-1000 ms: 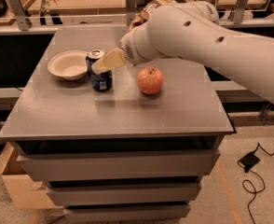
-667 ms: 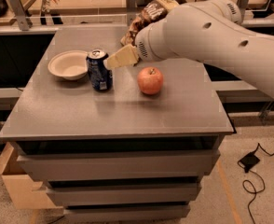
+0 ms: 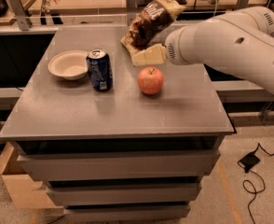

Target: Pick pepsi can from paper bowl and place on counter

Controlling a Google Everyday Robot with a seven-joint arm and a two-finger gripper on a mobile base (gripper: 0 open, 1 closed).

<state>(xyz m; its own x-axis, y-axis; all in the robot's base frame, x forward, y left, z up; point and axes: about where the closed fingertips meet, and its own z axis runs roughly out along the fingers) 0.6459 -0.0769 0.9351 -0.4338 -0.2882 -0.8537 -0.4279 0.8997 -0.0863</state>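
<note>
Your can (image 3: pixel 99 70) stands on table (image 3: pixel 127 111) just beside bowl (image 3: pixel 68 64). Can't tell if end effector (image 3: pixel 146 56), by chip bag (image 3: pixel 151 20), is open. Looks done imo; back arm (image 3: pixel 230 41) off.

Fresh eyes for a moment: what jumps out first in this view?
The big white arm reaches in from the picture's right edge, its gripper hovering over the counter by a brown chip bag. The pepsi can stands upright on the counter beside the empty paper bowl, with a red apple on its other side.
</note>
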